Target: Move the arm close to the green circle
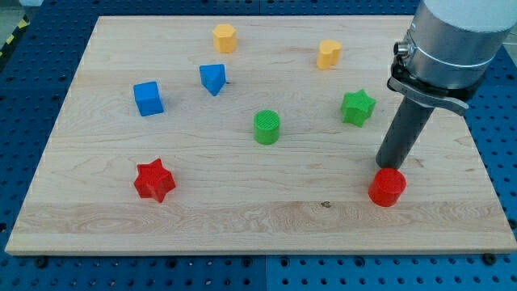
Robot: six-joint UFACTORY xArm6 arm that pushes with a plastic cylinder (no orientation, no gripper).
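Wooden board (266, 214): eight blocks (two per colour).

Pale wooden board (242, 218); ridged green circle (266, 127), matt

A lab: wooden board (266, 218) on blue perforated bench (32, 73).

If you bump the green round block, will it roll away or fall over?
Probably neither. The green circle stands on its flat end on the wooden board and looks short and wide, so it should slide, not tip. It looks like small, stiff plastic, likely light. My tip is far off, beside the red circle.
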